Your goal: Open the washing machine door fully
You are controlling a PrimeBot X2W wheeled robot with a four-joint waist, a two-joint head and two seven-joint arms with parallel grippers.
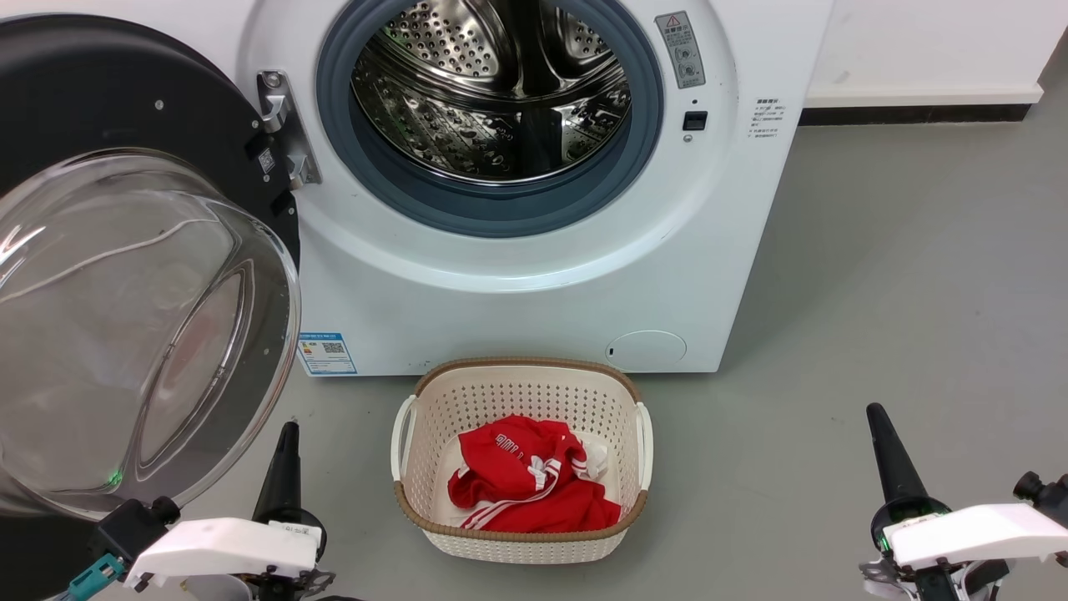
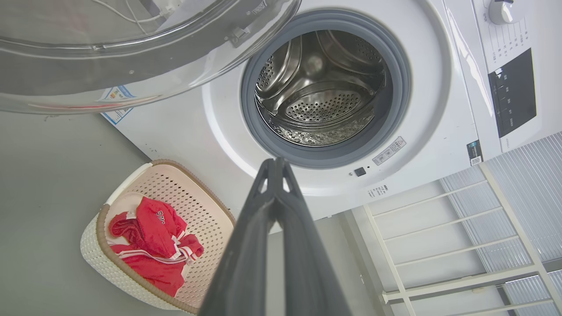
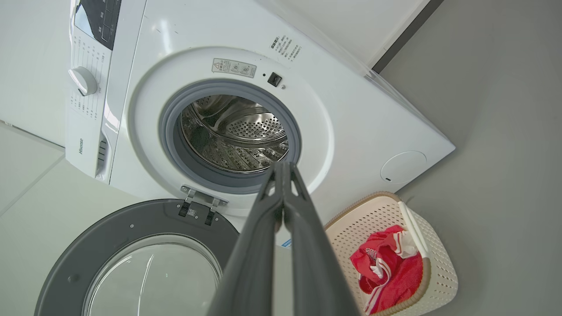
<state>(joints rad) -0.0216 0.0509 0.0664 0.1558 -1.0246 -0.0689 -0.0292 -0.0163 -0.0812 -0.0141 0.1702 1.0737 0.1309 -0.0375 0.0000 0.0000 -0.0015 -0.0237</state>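
The white washing machine (image 1: 534, 284) stands ahead with its steel drum (image 1: 492, 83) exposed inside the grey-blue seal. The washing machine door (image 1: 125, 125) is swung wide to the left on its hinge (image 1: 279, 125), its clear glass bowl (image 1: 125, 334) bulging toward me. The door also appears at the top left in the left wrist view (image 2: 131, 48) and at the lower left in the right wrist view (image 3: 131, 232). My left gripper (image 1: 288, 430) sits low, just right of the bowl's lower edge, shut and empty (image 2: 275, 162). My right gripper (image 1: 874, 411) is low at the right, shut and empty (image 3: 283, 166).
A cream perforated laundry basket (image 1: 425, 392) with a red garment (image 1: 526, 480) stands on the grey floor in front of the machine, between my grippers. A white wall with a dark baseboard (image 1: 918, 113) runs behind at the right. A white rack (image 2: 439, 237) shows in the left wrist view.
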